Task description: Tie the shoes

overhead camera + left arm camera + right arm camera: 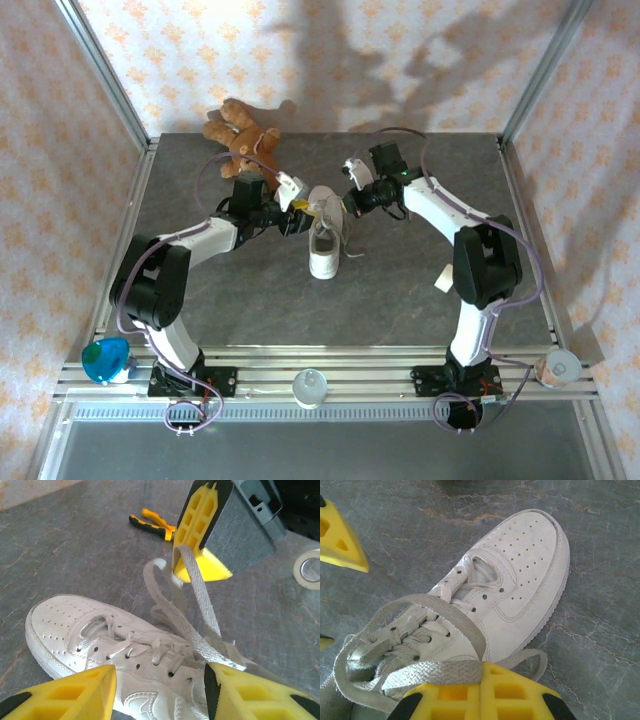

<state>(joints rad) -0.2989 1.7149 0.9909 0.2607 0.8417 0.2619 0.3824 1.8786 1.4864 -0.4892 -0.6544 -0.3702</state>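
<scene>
The white sneaker (323, 250) lies on the dark stone-look table (400, 300), toe toward the back. My right gripper (482, 666) is shut on a loop of its flat white lace (440, 671) and holds it up above the tongue; the left wrist view shows this gripper (189, 562) with the lace (200, 605) hanging from it. My left gripper (160, 675) hovers open just over the shoe's side (150, 700), yellow fingers (75, 695) apart, nothing pinched between them. From above, both grippers (300, 215) (347, 198) meet over the shoe's toe end.
A brown teddy bear (243, 135) lies at the back left of the table. Orange-and-black pliers (152, 525) and a roll of tape (311, 569) lie beyond the shoe. A blue object (105, 360) and another tape roll (557, 368) sit on the front rail.
</scene>
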